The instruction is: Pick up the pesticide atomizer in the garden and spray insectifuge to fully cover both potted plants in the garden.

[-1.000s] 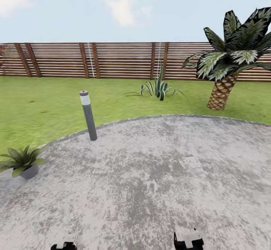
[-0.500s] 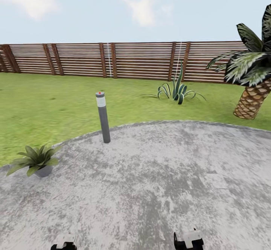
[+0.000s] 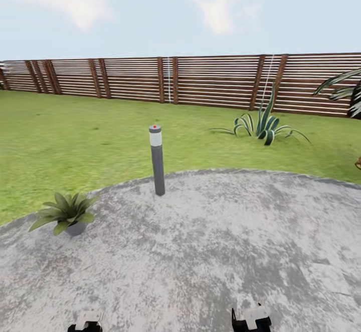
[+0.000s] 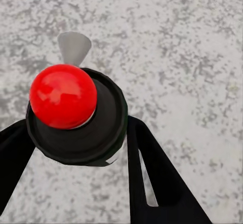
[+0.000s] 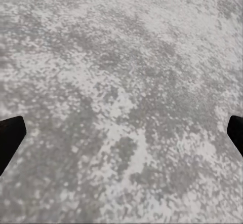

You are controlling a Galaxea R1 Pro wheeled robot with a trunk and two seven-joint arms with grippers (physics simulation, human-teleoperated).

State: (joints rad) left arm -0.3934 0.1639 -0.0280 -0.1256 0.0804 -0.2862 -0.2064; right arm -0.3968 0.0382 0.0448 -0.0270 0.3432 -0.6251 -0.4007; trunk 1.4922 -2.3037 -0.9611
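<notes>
In the head view, the round mottled grey stone patio (image 3: 210, 252) spreads ahead of us, with green lawn (image 3: 75, 131) and a slatted brown wooden fence (image 3: 200, 81) beyond it. One potted plant (image 3: 65, 213), a low rosette of broad pointed green leaves in a tiny grey pot, stands at the patio's left edge, just short of the grass. A grey bollard light (image 3: 157, 159) rises at the patio's far edge, and a thin-leaved spiky clump (image 3: 263, 127) grows in the lawn to the right of it. The left claw (image 3: 86, 321) and the right claw (image 3: 252, 318) peek in at the near edge, well apart from the plant.

In the left wrist view, a dark round-bodied bottle with a glossy red knob (image 4: 63, 96) and a pale grey cone beyond it sits between the claw's two black fingers (image 4: 152, 173), above bare patio stone. We take it for the pesticide atomizer (image 4: 96, 127) seen end-on, and the fingers look closed against its sides.

In the right wrist view, the right claw's dark fingertips (image 5: 10, 135) sit at opposite borders, spread wide with nothing between them but patio stone.

So the pick-up looks done to us. The spraying is all left to do: no mist shows on the leaves, the atomizer hangs far from the rosette, and we judge that closing in on that plant is the step in hand.
</notes>
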